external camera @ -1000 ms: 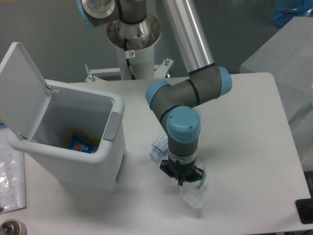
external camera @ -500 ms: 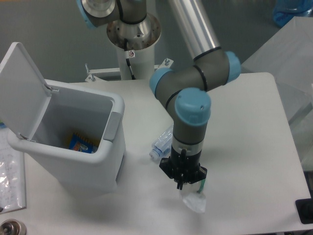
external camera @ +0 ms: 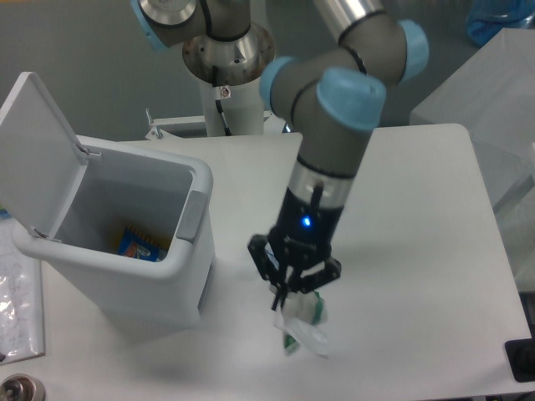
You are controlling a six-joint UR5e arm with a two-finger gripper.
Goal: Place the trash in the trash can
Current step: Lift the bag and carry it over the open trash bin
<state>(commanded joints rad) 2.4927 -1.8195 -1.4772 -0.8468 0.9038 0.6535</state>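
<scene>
The trash in view is a crumpled white wrapper with green markings [external camera: 303, 326]. It hangs well above the table, right of the trash can, with my gripper [external camera: 292, 299] shut on its top. The gripper points down and has a small blue light on its wrist. The trash can [external camera: 164, 264] is a white boxy bin at the left. Its flat lid [external camera: 38, 142] stands open and a grey tab [external camera: 192, 215] sits on its right rim. A blue and orange packet [external camera: 139, 244] lies inside it.
The robot's white pedestal [external camera: 227, 92] stands at the back of the table. Clear-sleeved papers [external camera: 17, 305] and a round metal part [external camera: 17, 390] lie at the left edge. A black object [external camera: 522, 359] sits at the table's front right corner.
The arm has risen and swung slightly left toward the bin, lifting the wrapper off the table. The clear bottle seen beside the gripper earlier is now covered by the arm.
</scene>
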